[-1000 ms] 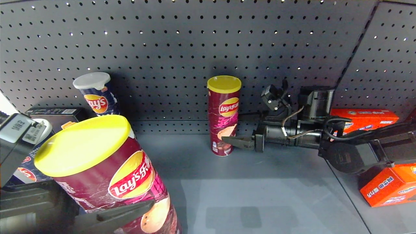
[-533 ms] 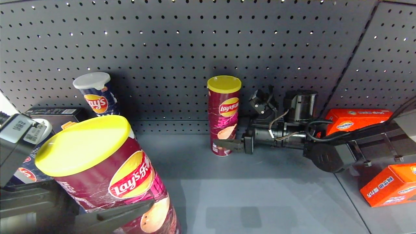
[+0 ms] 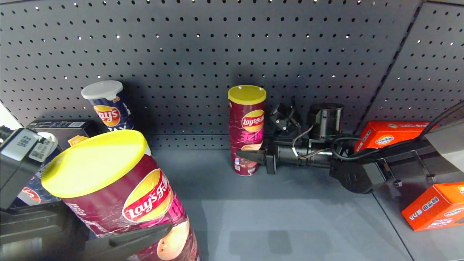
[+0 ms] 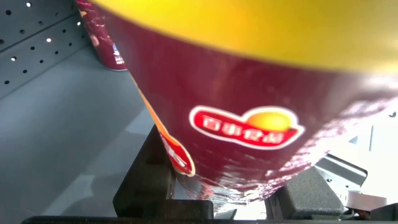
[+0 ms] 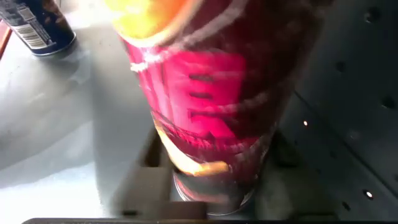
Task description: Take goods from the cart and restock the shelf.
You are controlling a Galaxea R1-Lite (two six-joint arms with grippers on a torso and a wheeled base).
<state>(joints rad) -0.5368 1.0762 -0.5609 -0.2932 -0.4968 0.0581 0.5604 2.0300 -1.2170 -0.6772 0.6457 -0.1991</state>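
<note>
Left claw (image 4: 227,196): clenched on the near chip can (image 3: 119,188), a maroon tube with a yellow lid. It is gripped low on its body and carried tilted, lid leaning toward the robot's left, close to the head camera and over the front left part of the shelf (image 3: 290,217). Right claw (image 3: 249,155): set level, low at the far chip can (image 3: 247,119), reaching in from the robot's right. The can's lower body sits inside the claw. Right wrist view is smeared, so I cannot tell whether this claw is clenched or released. The far chip can, also maroon with a yellow lid, stands upright at the back of the shelf, just before the pegboard (image 3: 217,47). A blue can (image 3: 108,108) with a white lid stands at the back left, well apart from it. Two orange boxes lie at the right: one (image 3: 395,132) against the back, one (image 3: 433,206) nearer the front edge.
</note>
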